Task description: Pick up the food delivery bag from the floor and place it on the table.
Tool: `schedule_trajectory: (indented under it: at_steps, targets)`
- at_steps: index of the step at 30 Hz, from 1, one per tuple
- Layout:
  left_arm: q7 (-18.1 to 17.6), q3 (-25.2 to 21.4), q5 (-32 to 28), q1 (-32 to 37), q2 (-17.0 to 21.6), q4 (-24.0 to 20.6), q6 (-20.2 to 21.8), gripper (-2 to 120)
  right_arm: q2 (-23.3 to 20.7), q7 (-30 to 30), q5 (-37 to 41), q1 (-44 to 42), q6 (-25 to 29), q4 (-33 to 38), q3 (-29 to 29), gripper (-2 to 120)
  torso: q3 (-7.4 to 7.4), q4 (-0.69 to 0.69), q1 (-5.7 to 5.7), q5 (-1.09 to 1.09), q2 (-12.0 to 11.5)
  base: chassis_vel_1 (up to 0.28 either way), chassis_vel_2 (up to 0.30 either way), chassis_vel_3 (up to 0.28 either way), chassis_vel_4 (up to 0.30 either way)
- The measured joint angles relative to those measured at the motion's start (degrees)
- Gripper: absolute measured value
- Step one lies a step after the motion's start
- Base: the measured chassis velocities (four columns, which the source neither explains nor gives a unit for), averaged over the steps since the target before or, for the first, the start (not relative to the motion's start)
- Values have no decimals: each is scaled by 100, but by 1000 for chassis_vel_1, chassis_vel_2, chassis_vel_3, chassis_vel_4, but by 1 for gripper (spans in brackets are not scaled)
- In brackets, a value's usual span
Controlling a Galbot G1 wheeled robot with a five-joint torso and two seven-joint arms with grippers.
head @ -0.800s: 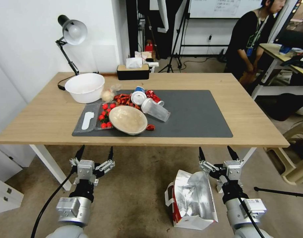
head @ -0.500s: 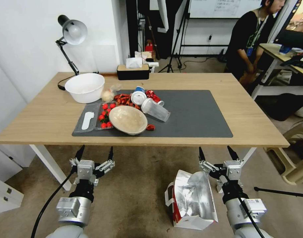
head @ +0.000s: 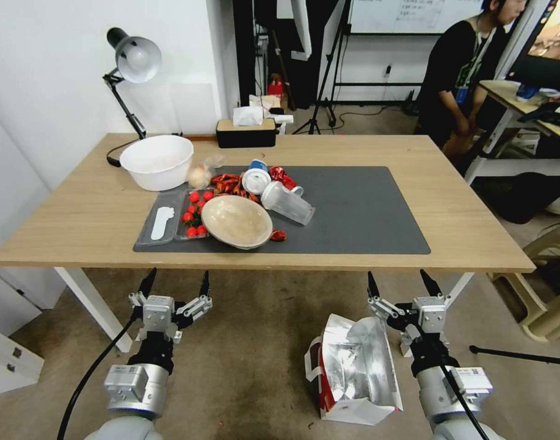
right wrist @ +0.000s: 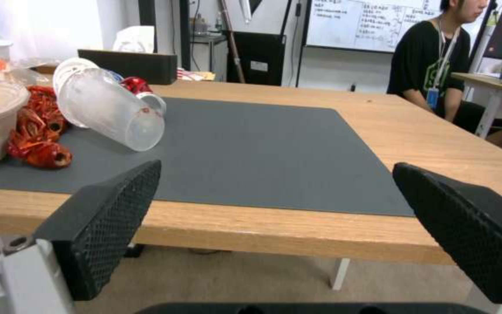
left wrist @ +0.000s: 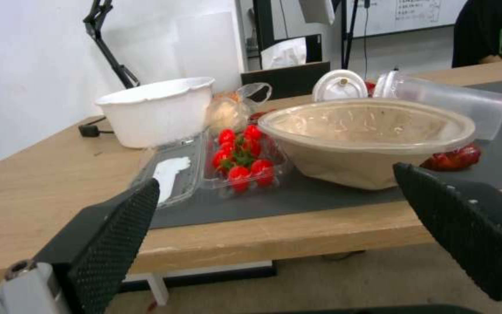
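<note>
The food delivery bag lies on the floor in front of the table, its silver foil lining facing up and a red side panel along its left. My right gripper hovers open just above and beyond the bag's far right corner, level with the table's front edge. My left gripper is open too, held over bare floor to the left. The table has a light-wood top with a dark grey mat. Both wrist views look across the tabletop between open black fingers.
On the mat's left half lie a beige bowl, a tomato tray, a tipped clear cup and red crayfish and a crushed red can. A white bowl, a desk lamp and a tissue box stand behind. A tripod leg lies on the floor at right.
</note>
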Motion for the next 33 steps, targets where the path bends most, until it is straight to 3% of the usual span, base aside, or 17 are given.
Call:
schedule_trajectory:
  at_steps: [13, 15, 16, 17, 19, 21, 23, 25, 27, 28, 33]
  targets:
    - [-25, 6, -169, -61, -46, -61, 160, 100, -16, 15, 90, 41, -125, 45, 40, 100, 0, 0, 0, 1, 0, 0, 0, 0, 0]
    - [-178, 73, -930, -382, -279, -416, 905, 100, -98, 108, 488, 258, -709, 322, 310, 100, 0, 0, 0, 1, 0, 0, 0, 0, 0]
    - [-160, 77, -860, -441, -317, -455, 829, 100, -99, 108, 431, 293, -628, 344, 341, 100, 0, 0, 1, -4, 0, 0, 0, 0, 0]
    - [-107, 45, -568, -387, -260, -350, 537, 100, -44, 46, 207, 190, -310, 186, 164, 100, 0, -2, 0, 8, -1, 0, 0, 0, 0]
    - [-129, 48, -687, -421, -286, -386, 636, 100, -50, 51, 232, 212, -331, 202, 180, 100, 1, 1, 1, -4, -2, 0, 0, 0, 0]
    - [-232, 68, -1236, -572, -441, -625, 1122, 100, -115, 119, 501, 384, -717, 427, 395, 100, -1, 0, -1, 2, -1, 0, 0, 0, 0]
    - [-241, 63, -1288, -558, -447, -634, 1173, 100, -153, 163, 675, 472, -974, 541, 509, 100, 0, -1, -1, 1, -1, 0, 0, 0, 0]
    - [-239, 34, -1306, -478, -443, -621, 1084, 100, -272, 290, 1257, 735, -1809, 906, 837, 100, 0, 0, -1, 0, -1, 0, 0, 0, 0]
    - [-235, 21, -1307, -460, -438, -608, 1067, 100, -302, 324, 1402, 798, -2017, 999, 916, 100, 0, 1, 0, 0, -1, 0, 0, 0, 0]
    - [-228, -5, -1345, -422, -411, -562, 994, 100, -394, 412, 1794, 944, -2586, 1174, 1140, 100, 0, 1, -1, 0, -1, 0, 0, 0, 0]
    - [-203, -20, -1376, -374, -385, -504, 876, 100, -414, 421, 1850, 921, -2661, 1184, 1163, 100, 0, 0, 0, 0, -1, 0, 0, 0, 0]
